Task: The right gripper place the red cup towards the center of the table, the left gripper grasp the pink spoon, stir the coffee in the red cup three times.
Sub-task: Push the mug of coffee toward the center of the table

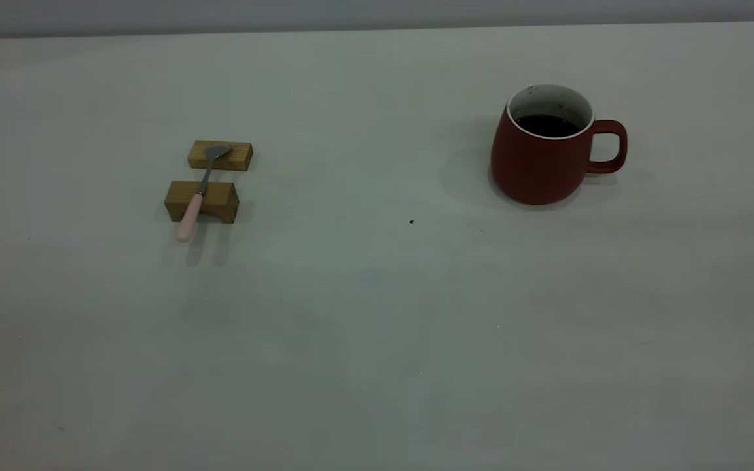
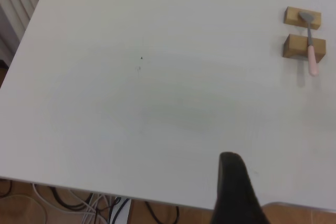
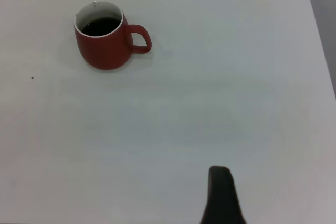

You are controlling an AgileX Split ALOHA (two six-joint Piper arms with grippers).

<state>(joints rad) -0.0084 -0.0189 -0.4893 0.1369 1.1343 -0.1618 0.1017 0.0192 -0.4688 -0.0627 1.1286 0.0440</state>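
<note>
Exterior view: the surface point(image 1: 377, 340) is broad, plain and pale grey-white. At its right stands the red cup point(image 1: 537, 163), upright, rounded, dark red with a white interior, handle pointing right; it contains coffee point(image 1: 547, 125), nearly black. Well apart at left, two wooden blocks point(image 1: 201, 201) carry the pink spoon point(image 1: 197, 199), bowl on the far block, pink handle overhanging the near one. Finger state of the left gripper point(image 2: 236, 192) and right gripper point(image 3: 221, 198): cannot tell.
</note>
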